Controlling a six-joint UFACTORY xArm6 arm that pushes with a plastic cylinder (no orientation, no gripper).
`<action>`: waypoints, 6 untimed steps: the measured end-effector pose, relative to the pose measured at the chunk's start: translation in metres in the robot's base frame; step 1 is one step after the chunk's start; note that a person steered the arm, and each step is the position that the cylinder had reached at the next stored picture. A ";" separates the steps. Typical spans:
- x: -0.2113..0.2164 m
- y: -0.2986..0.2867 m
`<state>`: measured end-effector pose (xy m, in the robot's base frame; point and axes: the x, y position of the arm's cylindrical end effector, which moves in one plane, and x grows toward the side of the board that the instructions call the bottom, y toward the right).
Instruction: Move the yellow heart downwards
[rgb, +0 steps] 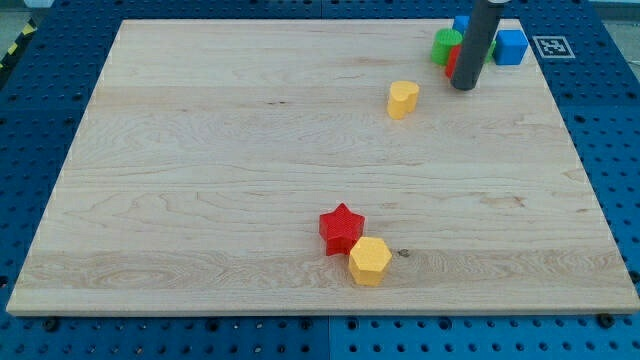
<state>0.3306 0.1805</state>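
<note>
The yellow heart (402, 99) lies on the wooden board (200, 180) in the upper right part of the view. My tip (463, 87) is at the end of the dark rod, to the right of the heart and slightly above it, with a clear gap between them. The rod stands in front of a cluster of blocks at the view's top right and partly hides them.
At the top right sit a green block (446, 46), a red block (452, 63) mostly hidden by the rod, and a blue cube (511, 47). A red star (341, 228) touches a yellow hexagon (370, 261) near the bottom centre.
</note>
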 end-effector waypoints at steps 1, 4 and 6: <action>0.024 -0.021; 0.015 -0.075; -0.015 -0.081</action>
<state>0.3155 0.0995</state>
